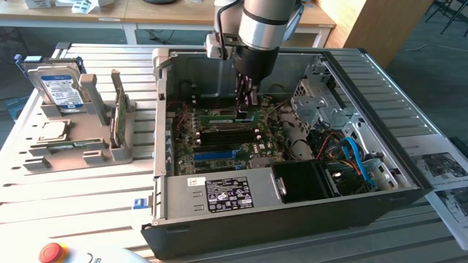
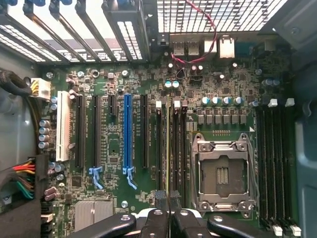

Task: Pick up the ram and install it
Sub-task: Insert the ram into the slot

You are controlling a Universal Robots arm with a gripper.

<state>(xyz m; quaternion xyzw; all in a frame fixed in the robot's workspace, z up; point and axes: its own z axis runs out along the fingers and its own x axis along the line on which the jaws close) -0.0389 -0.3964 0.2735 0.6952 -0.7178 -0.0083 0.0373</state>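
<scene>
The dark metal fingers pinch the thin, flat green ram edge-on. It stands among long black slots on the green motherboard.

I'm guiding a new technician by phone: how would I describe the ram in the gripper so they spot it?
Inside the open computer case lies the green motherboard. Between its square CPU socket and long blue slot runs a bank of black memory slots. The ram stands edge-on over them, pinched in the gripper: a thin pale edge, unlike the empty slots beside it.
</scene>
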